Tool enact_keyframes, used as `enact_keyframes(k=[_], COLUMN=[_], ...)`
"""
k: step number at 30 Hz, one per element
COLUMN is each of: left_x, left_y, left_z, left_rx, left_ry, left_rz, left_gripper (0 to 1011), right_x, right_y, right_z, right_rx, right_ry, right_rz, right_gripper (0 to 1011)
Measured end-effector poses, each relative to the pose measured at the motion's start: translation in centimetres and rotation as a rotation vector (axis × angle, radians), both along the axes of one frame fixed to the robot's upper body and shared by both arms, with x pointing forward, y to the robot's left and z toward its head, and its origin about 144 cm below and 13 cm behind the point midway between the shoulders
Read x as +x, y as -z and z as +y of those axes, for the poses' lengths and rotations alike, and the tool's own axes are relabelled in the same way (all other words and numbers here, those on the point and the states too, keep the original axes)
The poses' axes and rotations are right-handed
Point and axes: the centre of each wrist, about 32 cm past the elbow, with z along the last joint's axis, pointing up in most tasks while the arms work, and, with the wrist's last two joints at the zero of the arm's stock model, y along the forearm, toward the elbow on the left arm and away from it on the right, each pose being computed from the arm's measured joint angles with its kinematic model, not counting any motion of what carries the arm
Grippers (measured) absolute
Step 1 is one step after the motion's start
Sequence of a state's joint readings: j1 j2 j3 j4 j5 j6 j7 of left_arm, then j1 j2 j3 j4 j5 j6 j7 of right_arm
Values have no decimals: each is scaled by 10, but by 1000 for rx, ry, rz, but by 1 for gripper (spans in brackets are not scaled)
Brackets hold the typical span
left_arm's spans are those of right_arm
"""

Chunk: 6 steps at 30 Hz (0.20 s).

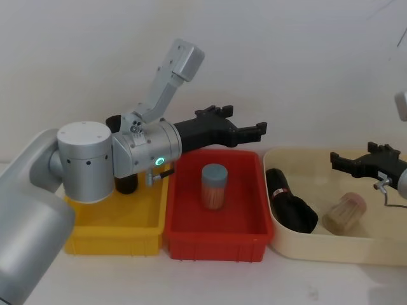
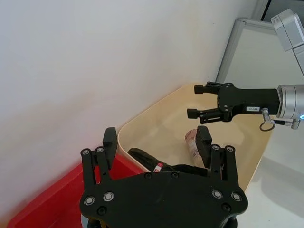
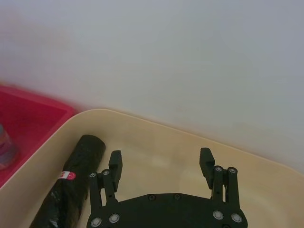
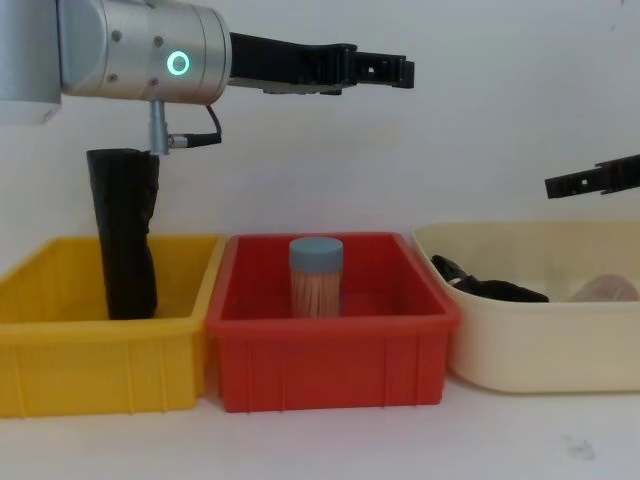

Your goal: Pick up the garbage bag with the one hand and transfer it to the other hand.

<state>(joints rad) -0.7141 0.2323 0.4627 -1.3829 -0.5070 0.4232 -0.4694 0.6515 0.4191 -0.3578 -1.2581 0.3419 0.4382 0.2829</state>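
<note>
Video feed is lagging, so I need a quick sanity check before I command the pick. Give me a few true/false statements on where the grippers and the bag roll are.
1. The left gripper is open and holds nothing. True.
2. The garbage bag roll lies in the red bin. False: it lies in the cream tub.
3. The right gripper hovers open above the cream tub. True.
4. The red bin holds a lidded jar of sticks. True.
5. The right gripper grips the roll. False: it holds nothing.

Open air above cream tub [image 1: 280, 244]
</note>
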Motion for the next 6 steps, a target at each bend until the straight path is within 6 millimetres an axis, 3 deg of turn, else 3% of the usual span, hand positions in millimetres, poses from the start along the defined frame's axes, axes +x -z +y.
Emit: enact_keyframes(k=[6], left_x=[0], left_y=[0], left_z=[0], left_rx=[0], left_ry=[0], left_rz=[0], left_gripper=[1000], right_x=[0], right_y=[-1], right_z=[-3], right_rx=[-7], right_ry=[10], right_rz=[-2], right_gripper=[1004])
